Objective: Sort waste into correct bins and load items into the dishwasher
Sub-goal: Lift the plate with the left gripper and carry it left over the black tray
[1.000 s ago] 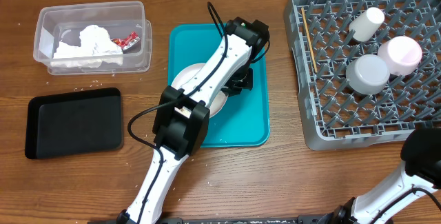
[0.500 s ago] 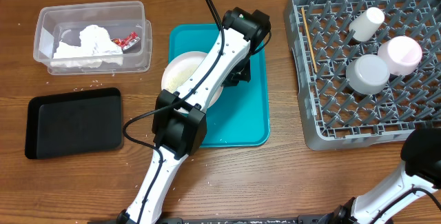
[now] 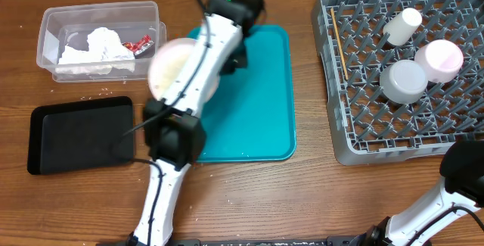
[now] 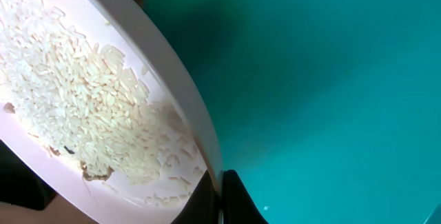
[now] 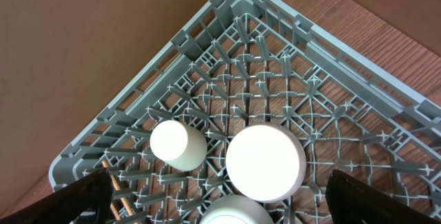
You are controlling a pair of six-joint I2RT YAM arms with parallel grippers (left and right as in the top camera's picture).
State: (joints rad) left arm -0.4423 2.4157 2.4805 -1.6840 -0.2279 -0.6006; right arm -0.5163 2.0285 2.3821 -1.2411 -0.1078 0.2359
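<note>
Left gripper [image 4: 222,200] is clenched on the rim of the white plate [image 3: 175,66] — in the wrist view its dark fingers [image 4: 241,203] pinch the edge at the bottom of the picture. White rice grains [image 4: 83,107] lie in a thick patch on the plate. Seen from above, the plate is over the left rim of the teal tray [image 3: 261,110] and partly over the wooden table [image 3: 249,193], close to the clear tub [image 3: 98,7]. Inside the tub are the crumpled napkin [image 3: 94,49] and the red sauce packet [image 3: 138,45]. The black tray [image 3: 79,134] lies on the table to the lower left of the plate. Right gripper [image 5: 219,179] is released, its jaws wide apart — it hangs above the grey dish rack [image 3: 393,136], where the cup [image 3: 401,25], two bowls [image 3: 403,81] and the chopsticks [image 3: 338,42] are placed.
</note>
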